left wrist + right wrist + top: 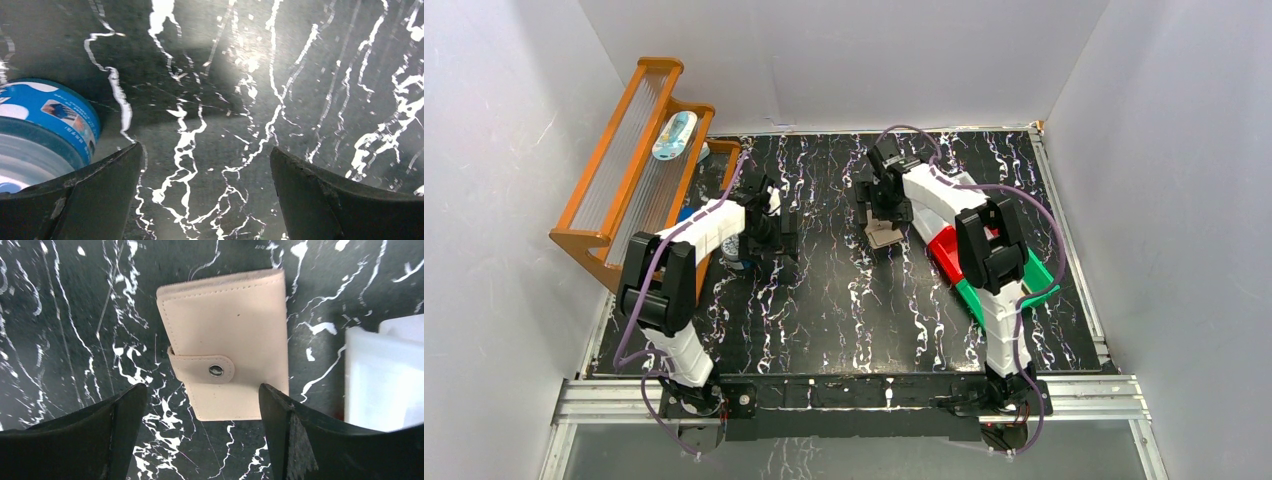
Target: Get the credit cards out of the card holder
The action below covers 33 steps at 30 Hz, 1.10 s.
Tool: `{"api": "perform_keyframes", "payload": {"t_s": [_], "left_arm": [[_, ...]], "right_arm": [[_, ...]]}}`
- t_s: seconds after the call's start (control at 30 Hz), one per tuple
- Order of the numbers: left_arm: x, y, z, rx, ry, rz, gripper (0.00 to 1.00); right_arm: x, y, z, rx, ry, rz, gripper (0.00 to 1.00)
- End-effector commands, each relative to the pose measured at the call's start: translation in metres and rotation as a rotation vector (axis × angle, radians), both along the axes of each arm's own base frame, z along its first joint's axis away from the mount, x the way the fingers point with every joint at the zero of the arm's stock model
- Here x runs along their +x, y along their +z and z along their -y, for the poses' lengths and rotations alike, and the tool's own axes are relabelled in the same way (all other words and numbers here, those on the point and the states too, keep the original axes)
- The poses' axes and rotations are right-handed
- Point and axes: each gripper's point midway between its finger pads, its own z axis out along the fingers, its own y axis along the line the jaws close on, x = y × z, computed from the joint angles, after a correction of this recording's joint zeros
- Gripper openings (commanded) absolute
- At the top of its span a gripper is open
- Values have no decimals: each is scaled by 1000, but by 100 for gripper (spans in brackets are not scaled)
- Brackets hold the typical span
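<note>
The card holder is a pale tan wallet lying flat on the black marbled table. It is closed, with its strap tab snapped shut, and no cards show. In the top view the card holder lies just below my right gripper. My right gripper hovers over the holder's near edge, open and empty, with one finger on each side. My left gripper is open and empty over bare table, left of centre in the top view.
A blue round tin sits beside my left gripper's left finger. A pale translucent plastic object lies right of the card holder. A red bin and a green bin sit under the right arm. A wooden rack stands at the far left.
</note>
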Motion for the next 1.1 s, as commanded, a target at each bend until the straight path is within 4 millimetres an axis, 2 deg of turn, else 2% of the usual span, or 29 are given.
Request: {"api": "perform_keyframes", "payload": {"t_s": [0.0, 0.13, 0.27, 0.4, 0.53, 0.6, 0.67, 0.73, 0.8, 0.87, 0.93, 1.0, 1.07], "left_arm": [[12, 10, -21, 106, 59, 46, 98], [6, 14, -12, 45, 34, 53, 98], [4, 23, -8, 13, 29, 78, 98], [4, 36, -5, -21, 44, 118, 98], [5, 51, 1, -69, 50, 166, 98], [5, 58, 3, -94, 53, 190, 98], [6, 66, 5, -116, 57, 221, 98], [8, 74, 5, -125, 72, 256, 98], [11, 83, 5, -139, 83, 300, 98], [13, 92, 6, -153, 89, 334, 98], [14, 100, 7, -166, 86, 358, 98], [15, 106, 7, -172, 84, 382, 98], [16, 106, -2, -135, 119, 402, 98]], "right_arm": [[-28, -13, -11, -20, 90, -38, 89], [-56, -24, -13, -49, 119, -56, 86], [-100, -35, -14, -45, 157, -104, 85], [-149, -33, -20, -36, 192, -132, 84], [-200, -23, -28, -9, 254, -138, 84], [-221, -7, -37, 26, 301, -116, 84], [-229, 17, -42, 60, 327, -59, 85], [-218, 43, -38, 62, 287, 36, 89], [-191, 69, -20, -2, 165, 183, 98], [-163, 97, 6, -81, 21, 319, 98], [-139, 116, 42, -172, -156, 422, 98], [-116, 129, 74, -191, -317, 451, 98], [-95, 132, 102, -155, -463, 414, 98]]}}
